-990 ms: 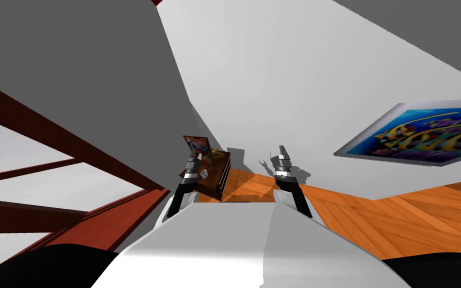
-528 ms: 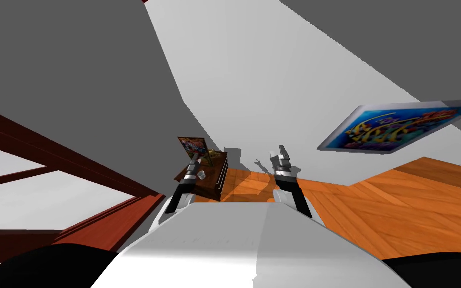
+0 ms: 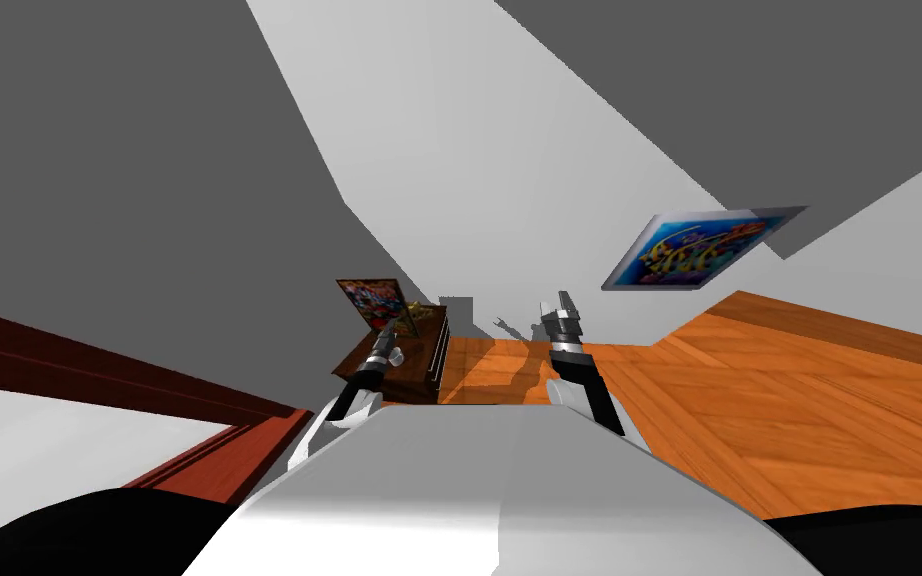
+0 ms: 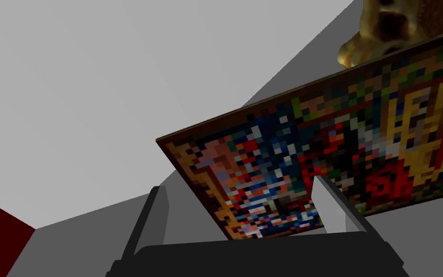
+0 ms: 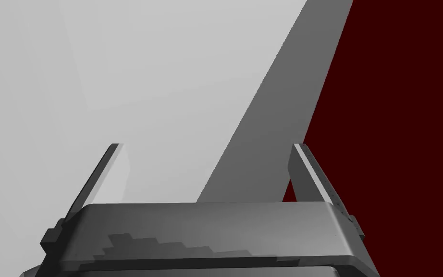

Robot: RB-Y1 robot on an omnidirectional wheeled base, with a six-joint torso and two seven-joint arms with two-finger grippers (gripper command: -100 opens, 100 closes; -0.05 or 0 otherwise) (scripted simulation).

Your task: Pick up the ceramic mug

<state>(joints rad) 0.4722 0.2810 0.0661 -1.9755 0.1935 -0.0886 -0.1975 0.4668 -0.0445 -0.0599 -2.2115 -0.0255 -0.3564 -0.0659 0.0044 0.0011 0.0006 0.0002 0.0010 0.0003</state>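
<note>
Since a second ago my head and body have turned, so the whole head view has slid. The blue wall picture [image 3: 694,250] now lies nearer the middle and the red-brown window frame [image 3: 99,370] lies lower, though neither has itself moved. Meanwhile my left arm has reached a little further over the small dark brown table [image 3: 437,355], and the left pincer [image 3: 386,335] hangs above its top.

Its two fingers [image 4: 333,207] stand wide apart, with nothing held between them.

The small white mug [image 3: 396,354] stands on the table top just beside the left pincer, on the side toward my right pincer. It is a little back from the fingertips, about level with the wrist. Whether it touches the pincer I cannot tell.

Straight ahead of the left pincer, close to its fingertips, a framed many-coloured picture [image 4: 340,158] stands on the table. Beyond that picture, further from the pincer, is a golden-brown figure [image 4: 384,29] whose shape I cannot make out.

My right pincer [image 3: 555,306] is raised well apart from the table and the mug, above the orange wooden floor [image 3: 799,400]. Its fingers are spread as well and grip nothing.
</note>
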